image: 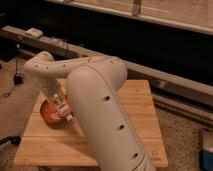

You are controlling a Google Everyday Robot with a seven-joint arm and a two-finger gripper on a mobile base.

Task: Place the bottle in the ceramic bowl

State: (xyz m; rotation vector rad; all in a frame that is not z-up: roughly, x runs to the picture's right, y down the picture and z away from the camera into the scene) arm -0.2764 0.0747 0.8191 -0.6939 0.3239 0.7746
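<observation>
The orange-red ceramic bowl sits on the left part of the wooden table, partly hidden by my arm. My gripper hangs over the bowl's right rim, at the end of the white arm that fills the middle of the camera view. It is opening around the small whitish bottle, which tilts down to the right with its narrow capped end low, just above the bowl's right edge.
A long dark rail runs behind the table, with a small white object on its left end. Cables lie on the floor at the left. A blue item stands at the lower right.
</observation>
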